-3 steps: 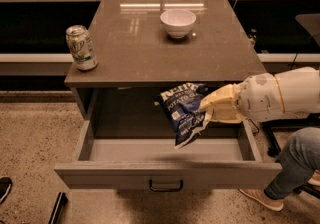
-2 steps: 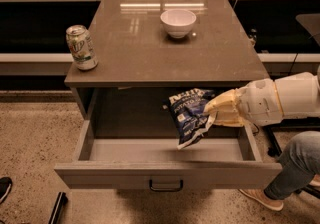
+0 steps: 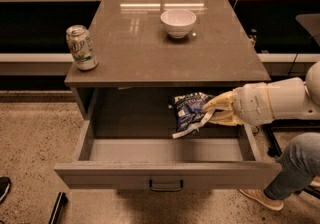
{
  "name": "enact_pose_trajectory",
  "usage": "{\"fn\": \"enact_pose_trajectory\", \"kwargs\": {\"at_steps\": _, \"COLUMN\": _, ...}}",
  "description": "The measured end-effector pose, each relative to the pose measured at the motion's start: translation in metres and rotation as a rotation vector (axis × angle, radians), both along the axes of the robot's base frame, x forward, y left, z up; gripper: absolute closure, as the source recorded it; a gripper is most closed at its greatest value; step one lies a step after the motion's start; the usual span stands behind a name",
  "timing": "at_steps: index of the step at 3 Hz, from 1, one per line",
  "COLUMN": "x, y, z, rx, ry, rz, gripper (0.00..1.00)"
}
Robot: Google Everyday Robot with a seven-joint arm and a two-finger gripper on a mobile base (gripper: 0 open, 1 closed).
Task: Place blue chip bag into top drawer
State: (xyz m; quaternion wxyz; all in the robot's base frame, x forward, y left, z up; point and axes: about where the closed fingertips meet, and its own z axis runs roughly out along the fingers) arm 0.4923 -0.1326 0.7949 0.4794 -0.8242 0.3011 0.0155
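The blue chip bag [image 3: 188, 113] is a crumpled dark-blue foil bag with white markings. It hangs above the inside of the open top drawer [image 3: 165, 173], right of its middle. My gripper [image 3: 209, 112] reaches in from the right and is opening around the bag's right side. The drawer is pulled out towards the camera, with a small dark handle [image 3: 166, 185] at the centre of its front panel. The bag's lower end hangs down towards the drawer floor.
A green-and-silver soda can [image 3: 81, 47] stands at the cabinet top's left edge. A white bowl [image 3: 178, 22] sits at the back centre. A person's leg and shoe [image 3: 282, 178] are at the lower right, beside the drawer.
My gripper has carried the chip bag a little to the right and slightly deeper over the drawer. The drawer, can and bowl have not moved.
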Motion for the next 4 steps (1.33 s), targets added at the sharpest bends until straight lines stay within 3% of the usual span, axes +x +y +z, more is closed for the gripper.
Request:
{"fn": "enact_pose_trajectory", "kwargs": {"at_steps": 1, "x": 0.0067, "y": 0.0048, "z": -0.0080, "rx": 0.004, "ry": -0.007, "rz": -0.061, "gripper": 0.59}}
{"fn": "enact_pose_trajectory", "kwargs": {"at_steps": 3, "x": 0.0095, "y": 0.0080, "z": -0.0084, "rx": 0.007, "ry": -0.011, "rz": -0.063, "gripper": 0.12}}
{"fn": "enact_pose_trajectory", "kwargs": {"at_steps": 4, "x": 0.0094, "y": 0.0096, "z": -0.0088, "rx": 0.007, "ry": -0.010, "rz": -0.060, "gripper": 0.00}}
